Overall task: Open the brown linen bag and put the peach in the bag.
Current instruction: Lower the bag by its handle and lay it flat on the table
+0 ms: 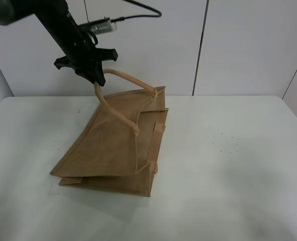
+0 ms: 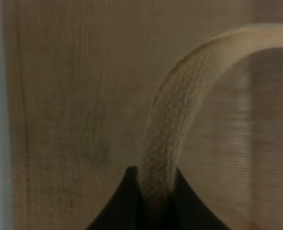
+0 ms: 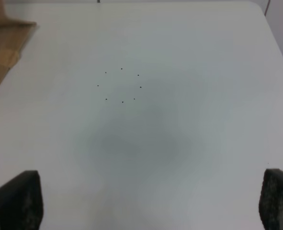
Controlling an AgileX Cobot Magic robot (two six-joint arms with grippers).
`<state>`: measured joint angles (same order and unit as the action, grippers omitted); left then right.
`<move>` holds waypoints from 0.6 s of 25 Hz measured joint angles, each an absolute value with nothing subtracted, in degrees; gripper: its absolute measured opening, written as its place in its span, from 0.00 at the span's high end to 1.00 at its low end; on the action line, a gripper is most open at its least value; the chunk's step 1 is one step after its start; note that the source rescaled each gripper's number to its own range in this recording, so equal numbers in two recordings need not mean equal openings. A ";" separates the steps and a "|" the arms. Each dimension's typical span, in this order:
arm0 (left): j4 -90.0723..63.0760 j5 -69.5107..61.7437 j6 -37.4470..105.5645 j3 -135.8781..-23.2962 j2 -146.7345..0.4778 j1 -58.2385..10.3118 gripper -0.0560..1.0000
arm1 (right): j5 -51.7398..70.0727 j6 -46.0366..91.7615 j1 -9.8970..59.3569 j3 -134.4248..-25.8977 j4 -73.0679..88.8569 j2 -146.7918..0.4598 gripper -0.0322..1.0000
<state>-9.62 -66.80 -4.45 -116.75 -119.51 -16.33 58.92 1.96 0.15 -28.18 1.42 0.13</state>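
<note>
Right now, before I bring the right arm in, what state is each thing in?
Bag: lying on the table, top side lifted, mouth partly open.
Handle: pulled up, pinched by the left gripper.
Left gripper: shut on the handle, raised above the bag.
Right gripper: open, empty, over bare table.
Table: white, bears the bag.
Peach: not in any view.

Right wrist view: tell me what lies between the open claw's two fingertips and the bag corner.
Only bare white table with a small ring of dark specks separates the right claw from the tan-brown woven jute bag.
</note>
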 joint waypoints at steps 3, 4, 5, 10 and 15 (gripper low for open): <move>-9.92 -66.09 -4.45 -116.75 -124.29 -17.34 0.95 | 58.92 1.95 0.15 -28.18 1.42 0.13 0.00; -9.99 -65.80 -4.45 -116.75 -125.46 -17.74 0.95 | 58.92 1.95 0.15 -28.18 1.42 0.13 0.00; -10.05 -65.66 -4.45 -116.75 -126.90 -18.12 0.95 | 58.92 1.95 0.15 -28.18 1.42 0.13 0.00; -10.30 -65.23 -3.42 -116.53 -131.11 -19.12 0.87 | 58.92 1.73 0.15 -28.18 1.42 0.13 0.00; -11.79 -65.96 -0.46 -116.53 -131.30 -19.17 0.34 | 58.92 1.67 0.15 -28.18 1.41 0.13 0.00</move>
<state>-11.79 -65.96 -0.46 -116.53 -131.30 -19.17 58.92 1.67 0.15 -28.18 1.41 0.13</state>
